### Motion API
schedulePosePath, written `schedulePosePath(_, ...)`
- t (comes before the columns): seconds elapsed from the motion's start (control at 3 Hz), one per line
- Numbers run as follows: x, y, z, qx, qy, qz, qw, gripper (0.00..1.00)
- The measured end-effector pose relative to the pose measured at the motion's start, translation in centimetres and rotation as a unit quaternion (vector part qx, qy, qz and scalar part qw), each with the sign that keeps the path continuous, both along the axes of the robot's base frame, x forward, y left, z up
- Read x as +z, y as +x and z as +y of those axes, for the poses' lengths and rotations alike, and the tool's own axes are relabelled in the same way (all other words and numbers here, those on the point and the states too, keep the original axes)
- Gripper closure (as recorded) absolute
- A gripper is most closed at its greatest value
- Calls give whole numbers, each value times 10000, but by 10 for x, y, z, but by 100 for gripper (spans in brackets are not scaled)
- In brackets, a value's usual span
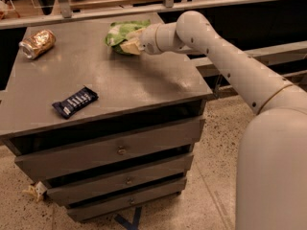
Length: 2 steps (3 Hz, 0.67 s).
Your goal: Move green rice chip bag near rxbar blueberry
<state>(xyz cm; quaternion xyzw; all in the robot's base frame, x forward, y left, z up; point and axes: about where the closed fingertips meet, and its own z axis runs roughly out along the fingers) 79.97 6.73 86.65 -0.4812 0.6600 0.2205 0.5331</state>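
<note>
The green rice chip bag [120, 33] is a crinkly bright green bag lying at the back of the grey cabinet top [144, 83], right of centre. My gripper [131, 45] reaches in from the right and is right against the bag's right front side, covering part of it. The rxbar blueberry [75, 102] is a small dark navy bar with white lettering. It lies flat near the front left of the top, well away from the bag and the gripper.
A crushed gold-brown can [37, 43] lies at the back left corner of the top. The cabinet has three drawers [120, 150] below. A dark shelf and rails [230, 8] run behind. A crumpled scrap [34, 191] lies on the speckled floor at the lower left.
</note>
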Motion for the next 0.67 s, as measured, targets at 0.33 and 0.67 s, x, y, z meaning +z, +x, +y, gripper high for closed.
schedulePosePath(0.33,19,-11,-11,61,183,-5,9998,100)
schedulePosePath(0.67,47,-29,-32,49,355,-37,9994,100)
